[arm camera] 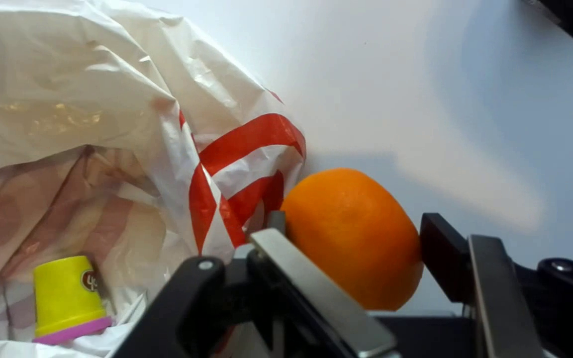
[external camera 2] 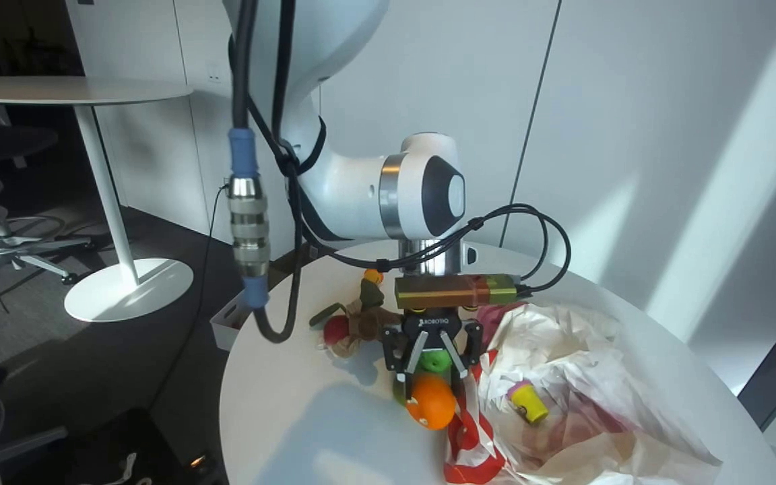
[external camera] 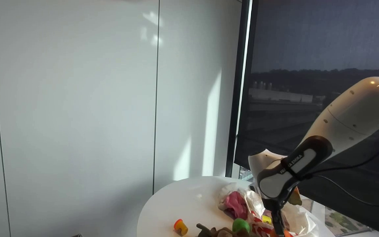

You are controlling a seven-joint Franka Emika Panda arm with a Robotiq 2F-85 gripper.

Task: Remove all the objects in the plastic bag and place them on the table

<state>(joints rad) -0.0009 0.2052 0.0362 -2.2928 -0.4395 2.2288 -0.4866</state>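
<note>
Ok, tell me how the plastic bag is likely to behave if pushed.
The plastic bag should crumple rather than stay stiff, being creased all over. By itself it is probably light, looking thin and see-through. The yellow tub inside might get dragged along.

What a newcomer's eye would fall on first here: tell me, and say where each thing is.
The bright orange, fruit-like piece would probably win, between the fingers of the gripper and beside the plastic bag. Next comes the white robot arm over the table, large in both exterior views, then the yellow tub with a purple rim, lying in the open, crinkled, red-printed bag.
</note>
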